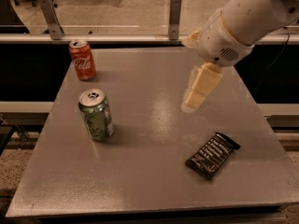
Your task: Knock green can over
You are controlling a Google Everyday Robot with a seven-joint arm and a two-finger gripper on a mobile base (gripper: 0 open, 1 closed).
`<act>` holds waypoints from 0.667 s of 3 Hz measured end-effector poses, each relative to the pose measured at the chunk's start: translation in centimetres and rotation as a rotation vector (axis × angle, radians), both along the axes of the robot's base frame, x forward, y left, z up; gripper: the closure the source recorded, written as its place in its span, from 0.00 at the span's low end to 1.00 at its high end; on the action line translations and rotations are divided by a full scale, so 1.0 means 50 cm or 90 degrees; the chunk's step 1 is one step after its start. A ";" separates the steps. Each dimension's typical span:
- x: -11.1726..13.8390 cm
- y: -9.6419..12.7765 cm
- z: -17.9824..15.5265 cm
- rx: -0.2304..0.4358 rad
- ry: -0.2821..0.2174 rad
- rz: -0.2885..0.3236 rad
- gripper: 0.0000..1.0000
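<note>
The green can (96, 115) stands upright on the left part of the grey table (140, 176). It has a green body with pale markings and a silver top with a pull tab. My gripper (196, 96) hangs above the middle right of the table, its cream-coloured fingers pointing down. It is well to the right of the green can and not touching it. It holds nothing.
A red Coca-Cola can (82, 59) stands upright at the back left. A black snack bar wrapper (212, 155) lies flat at the front right. A glass barrier with metal posts (174, 13) runs behind the table's far edge.
</note>
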State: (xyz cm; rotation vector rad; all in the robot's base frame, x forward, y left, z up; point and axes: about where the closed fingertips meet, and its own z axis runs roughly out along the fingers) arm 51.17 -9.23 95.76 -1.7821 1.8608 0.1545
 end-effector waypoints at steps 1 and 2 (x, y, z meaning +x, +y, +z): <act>0.003 0.111 -0.014 0.062 -0.004 0.066 0.00; 0.006 0.172 -0.032 0.091 -0.001 0.099 0.00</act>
